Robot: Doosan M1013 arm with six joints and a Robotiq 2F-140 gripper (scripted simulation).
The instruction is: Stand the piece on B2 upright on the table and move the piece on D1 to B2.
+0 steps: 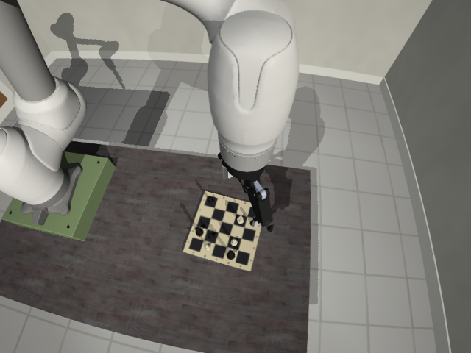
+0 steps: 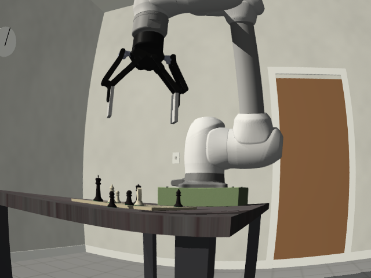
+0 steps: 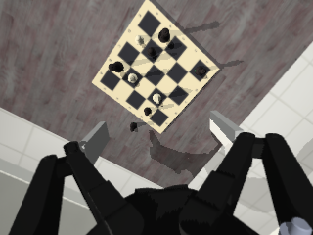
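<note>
A small chessboard [image 1: 213,259] [image 2: 83,201] [image 3: 99,81] lies on the dark wooden table [image 1: 114,246] [image 2: 149,219] [image 3: 59,59], with several black and white pieces standing upright on it. A black pawn [image 3: 133,127] [image 1: 269,228] [image 2: 111,198] stands upright on the table just off the board's edge, on the gripper's side. A black piece [image 1: 211,199] [image 2: 178,198] [image 3: 201,70] stands on the corner square nearest the robot's base. My gripper [image 1: 261,216] [image 2: 141,118] [image 3: 158,125] is wide open and empty, high above that edge of the board. The square labels are too small to read.
The green mount [image 1: 87,197] [image 2: 203,196] of the arm stands on the table to one side of the board. The table's edge runs close behind the off-board pawn, with tiled floor [image 1: 361,190] [image 3: 29,137] beyond it.
</note>
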